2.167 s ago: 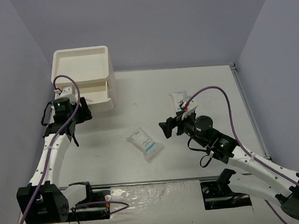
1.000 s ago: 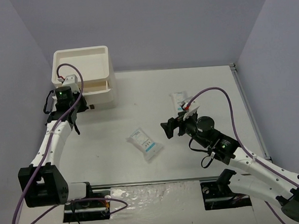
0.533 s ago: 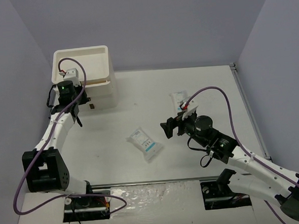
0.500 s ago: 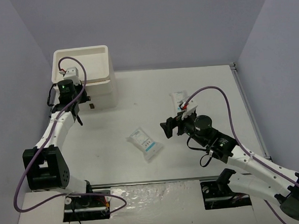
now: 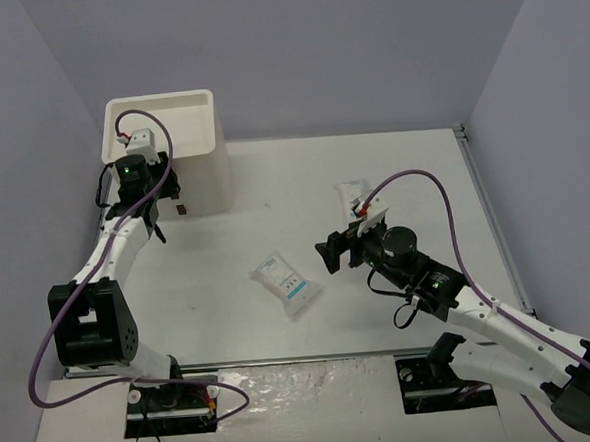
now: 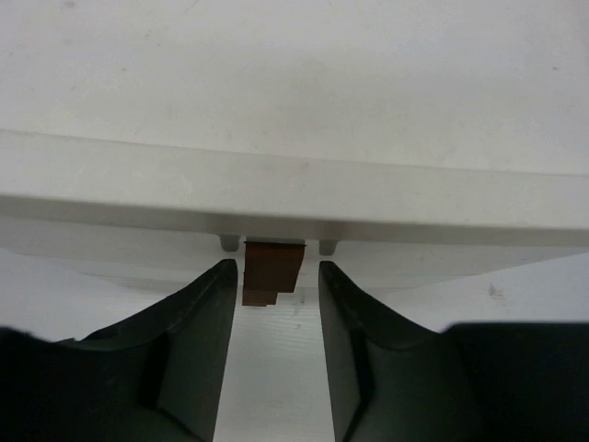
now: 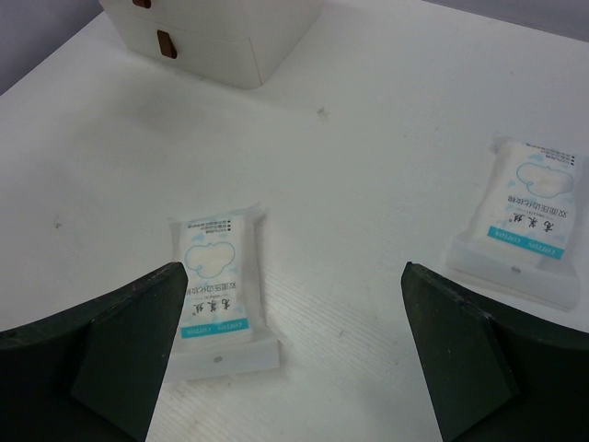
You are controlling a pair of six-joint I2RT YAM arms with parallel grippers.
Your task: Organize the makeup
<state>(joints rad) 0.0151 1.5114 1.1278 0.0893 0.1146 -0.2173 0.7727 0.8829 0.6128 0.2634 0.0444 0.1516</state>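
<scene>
Two white flat packets with blue print lie on the table: one [image 5: 287, 282] near the middle, also in the right wrist view [image 7: 216, 285], and one [image 5: 352, 194] further back right [image 7: 525, 221]. My right gripper [image 5: 329, 254] hovers wide open above the bare table between them [image 7: 294, 350], holding nothing. My left gripper [image 5: 169, 201] is at the front of the white drawer box [image 5: 196, 157]. Its jaws stand a little apart on either side of a brown drawer handle [image 6: 271, 272], with a thin gap on each side. All drawers look pushed in.
The box's open top tray [image 5: 159, 124] sits at the back left. Grey walls close in the table on the left, back and right. A metal rail [image 5: 490, 219] runs along the right edge. Brown handles [image 7: 167, 43] show on the box front.
The pulled-out drawer has been pushed shut into the box by my left gripper, which moved back with it. Its jaws have just parted off the handle. The right arm has stayed still.
</scene>
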